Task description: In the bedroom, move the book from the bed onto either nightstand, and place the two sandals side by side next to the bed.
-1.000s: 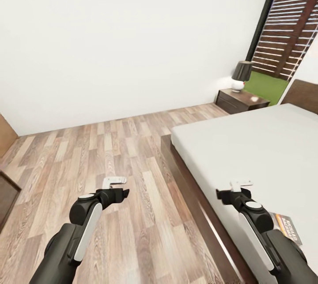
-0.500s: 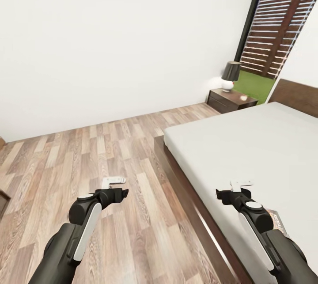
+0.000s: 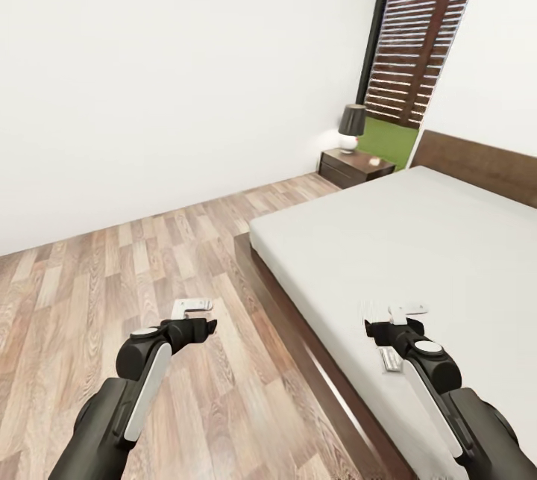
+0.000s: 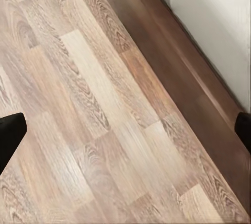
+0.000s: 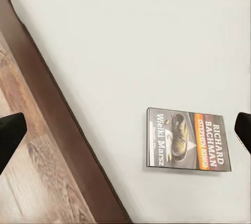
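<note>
The book point(image 5: 188, 139), a dark paperback with orange and white bands, lies flat on the light-grey mattress of the bed point(image 3: 418, 241) near its long edge. My right gripper point(image 3: 399, 318) hovers over that edge, open, with the book lying between its fingers' line of sight and nothing held. In the head view my right forearm covers part of the book. My left gripper point(image 3: 195, 318) hangs open above the wood floor beside the bed's dark frame point(image 4: 178, 78). One nightstand point(image 3: 356, 166) stands at the far corner by the headboard. The blue sandals are out of view.
A black-shaded lamp point(image 3: 352, 125) and a small pale object sit on the nightstand. A tall window point(image 3: 418, 54) behind it shows a slatted fence and grass. A white wall runs along the left, with plank floor point(image 3: 134, 256) between it and the bed.
The whole picture has slid left, so the camera has turned right. More of the bed and headboard shows. Both arms hold the same pose, and the book's visible end has gone from the right of my right forearm to its left.
</note>
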You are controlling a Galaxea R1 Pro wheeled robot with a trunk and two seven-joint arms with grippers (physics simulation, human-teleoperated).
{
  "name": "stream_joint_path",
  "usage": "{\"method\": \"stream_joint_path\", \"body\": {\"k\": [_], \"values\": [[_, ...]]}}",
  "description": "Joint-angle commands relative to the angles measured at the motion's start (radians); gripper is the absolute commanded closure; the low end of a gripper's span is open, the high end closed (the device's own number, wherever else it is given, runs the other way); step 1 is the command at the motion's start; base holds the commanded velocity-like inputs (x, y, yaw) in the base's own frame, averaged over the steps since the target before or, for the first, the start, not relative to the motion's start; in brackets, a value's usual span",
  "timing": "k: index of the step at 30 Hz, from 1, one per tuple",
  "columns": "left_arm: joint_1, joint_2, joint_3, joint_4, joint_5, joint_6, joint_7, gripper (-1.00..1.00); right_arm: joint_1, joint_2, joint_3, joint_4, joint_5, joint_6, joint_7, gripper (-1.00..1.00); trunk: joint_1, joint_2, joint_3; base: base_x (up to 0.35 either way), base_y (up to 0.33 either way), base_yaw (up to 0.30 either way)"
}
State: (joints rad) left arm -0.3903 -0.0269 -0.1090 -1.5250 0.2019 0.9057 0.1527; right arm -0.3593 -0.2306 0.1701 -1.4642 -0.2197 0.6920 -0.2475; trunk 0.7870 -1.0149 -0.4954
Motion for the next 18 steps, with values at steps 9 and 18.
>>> {"method": "stream_joint_path", "body": {"k": [9,18], "values": [[0.000,0.000,-0.002,-0.001,0.011,0.004,0.010,-1.00,-0.001,-0.001,0.003,-0.001,-0.010,0.003,-0.010,-1.00,-0.035,0.063,0.030,0.000,0.000,-0.279],[0.000,-0.001,-0.009,0.000,0.010,0.002,0.010,-1.00,-0.001,-0.001,0.003,-0.001,-0.010,0.003,-0.010,-1.00,-0.046,0.084,0.043,0.003,0.011,-0.279]]}}
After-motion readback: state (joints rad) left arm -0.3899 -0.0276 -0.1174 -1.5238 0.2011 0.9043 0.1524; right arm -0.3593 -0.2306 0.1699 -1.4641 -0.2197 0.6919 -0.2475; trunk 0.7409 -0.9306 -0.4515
